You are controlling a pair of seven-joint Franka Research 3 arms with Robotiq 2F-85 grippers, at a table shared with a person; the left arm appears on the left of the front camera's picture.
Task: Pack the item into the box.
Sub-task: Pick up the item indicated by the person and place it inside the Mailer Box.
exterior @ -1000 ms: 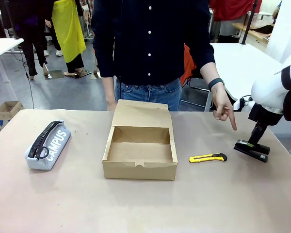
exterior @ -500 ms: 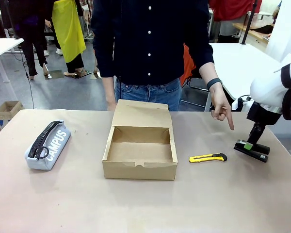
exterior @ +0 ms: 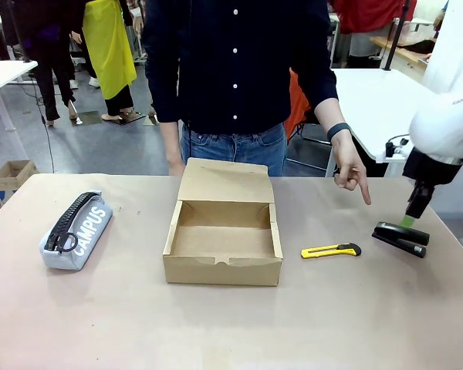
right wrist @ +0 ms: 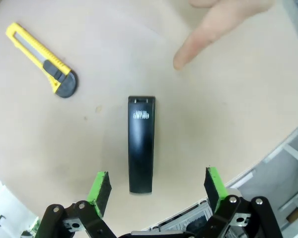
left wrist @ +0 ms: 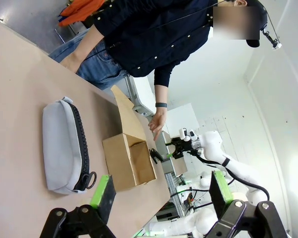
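Note:
The item, a glossy black stapler (exterior: 401,237), lies flat on the table at the far right. My right gripper (exterior: 413,216) hangs just above it, open and holding nothing. In the right wrist view the stapler (right wrist: 141,144) lies lengthwise between the spread green pads (right wrist: 100,188), a little beyond them. The box (exterior: 224,231) stands open at the table's middle, its flap lid up at the back and nothing inside. My left gripper (left wrist: 160,193) is open in the air, with the box (left wrist: 129,158) far off beyond it.
A person stands at the far side, one hand (exterior: 353,179) pointing down toward the stapler. A yellow utility knife (exterior: 332,250) lies between box and stapler. A grey "CAMPUS" pouch (exterior: 77,230) lies at the left. The table's right edge is close behind the stapler.
My right gripper has risen off the stapler, which stays flat on the table. The person's pointing hand is still in about the same place.

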